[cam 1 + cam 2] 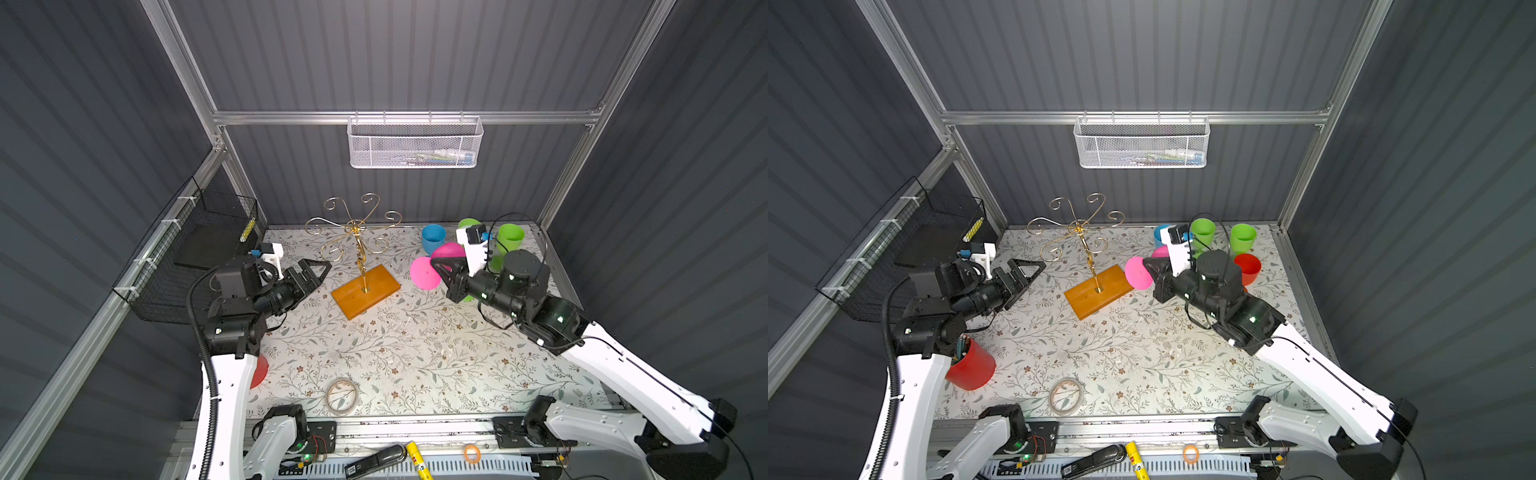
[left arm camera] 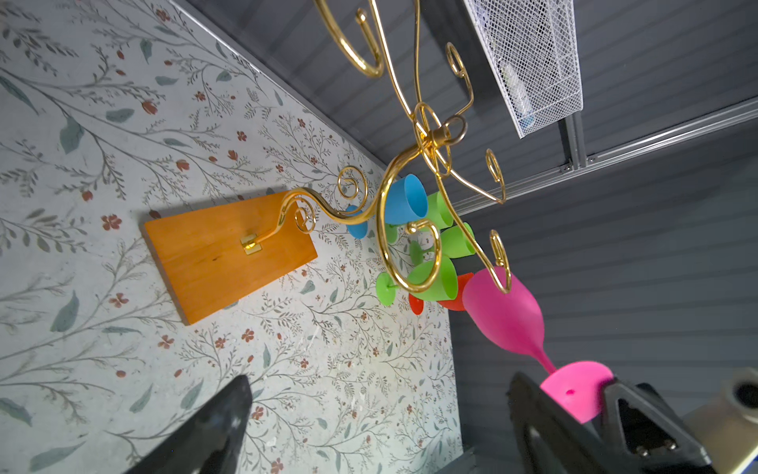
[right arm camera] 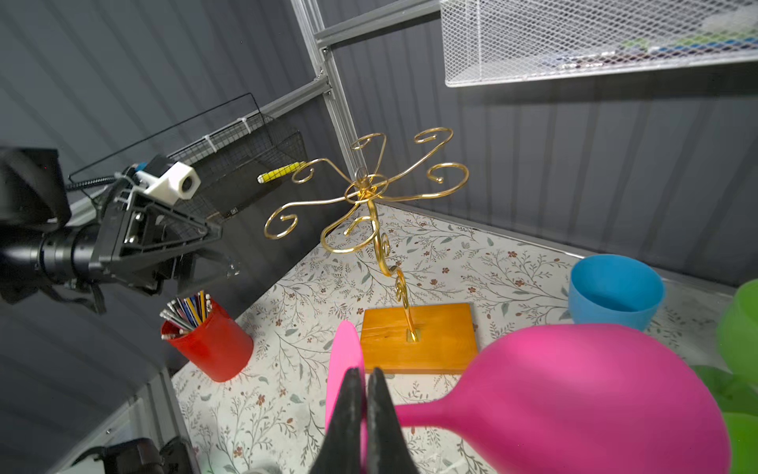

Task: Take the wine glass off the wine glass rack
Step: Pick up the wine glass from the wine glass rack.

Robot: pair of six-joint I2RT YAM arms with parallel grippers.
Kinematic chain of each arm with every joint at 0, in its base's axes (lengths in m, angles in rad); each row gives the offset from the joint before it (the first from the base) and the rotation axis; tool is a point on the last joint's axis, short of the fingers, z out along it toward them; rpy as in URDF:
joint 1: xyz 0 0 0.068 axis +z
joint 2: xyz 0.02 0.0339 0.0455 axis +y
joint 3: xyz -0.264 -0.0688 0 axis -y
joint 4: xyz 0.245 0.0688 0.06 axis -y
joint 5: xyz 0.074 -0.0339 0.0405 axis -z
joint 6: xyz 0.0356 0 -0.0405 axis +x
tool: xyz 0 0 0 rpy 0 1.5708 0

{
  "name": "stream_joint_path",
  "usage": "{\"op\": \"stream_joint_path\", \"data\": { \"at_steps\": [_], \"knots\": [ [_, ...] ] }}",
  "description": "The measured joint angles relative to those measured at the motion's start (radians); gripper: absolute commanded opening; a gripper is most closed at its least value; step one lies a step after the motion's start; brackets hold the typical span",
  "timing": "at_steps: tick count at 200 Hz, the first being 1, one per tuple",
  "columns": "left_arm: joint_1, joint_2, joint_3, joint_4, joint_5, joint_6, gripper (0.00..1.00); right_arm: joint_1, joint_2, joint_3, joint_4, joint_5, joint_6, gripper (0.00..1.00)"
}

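Wine glass rack (image 1: 354, 227) comes first: it stands on its wooden base (image 1: 365, 291) toward the far middle of the worktop (image 1: 395, 357), and every gold scroll on it is bare. The pink wine glass (image 1: 424, 273) is off it, lying sideways in the air just right of the base, with the right pincer (image 3: 366, 374) closed on the stem between foot and bowl. The left pincer (image 1: 321, 270) hovers wide open and empty on the rack's other side (leave it there, I'd say).

What remains, as I judge it, is the set-down. Draw the glass toward you and away from the scrolls, since the foot leads and would be the part that snags. Roll the wrist until the bowl points up. Lower until the foot sits flat on bare worktop, and only then let go. Mind the standing blue glass (image 1: 433, 239) and a green glass (image 1: 510, 237) behind your arm.

The right wrist view alone shows the grip itself; in both top views the pincer's body hides the stem. The left wrist view lays a scroll across the pink bowl (image 2: 506, 312), which reads like contact, yet both top views put them apart. A red glass (image 1: 1248, 268) and the red pencil pot (image 1: 971, 365) show plainly in a top view; the right wrist view gives the pot but not that glass.
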Motion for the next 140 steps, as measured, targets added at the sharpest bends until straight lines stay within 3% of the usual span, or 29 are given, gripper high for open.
{"op": "stream_joint_path", "data": {
  "at_steps": [54, 92, 140],
  "knots": [
    [0.000, -0.059, -0.148, -0.063, 0.035, -0.071, 0.89, 0.191, -0.046, -0.148, 0.023, 0.186, -0.169, 0.00],
    [0.000, -0.063, -0.257, -0.092, 0.054, -0.120, 0.88, 0.310, 0.010, -0.218, 0.107, 0.307, -0.298, 0.00],
    [0.000, -0.037, -0.334, -0.092, 0.072, -0.184, 0.88, 0.391, 0.114, -0.276, 0.266, 0.366, -0.430, 0.00]
  ]
}}
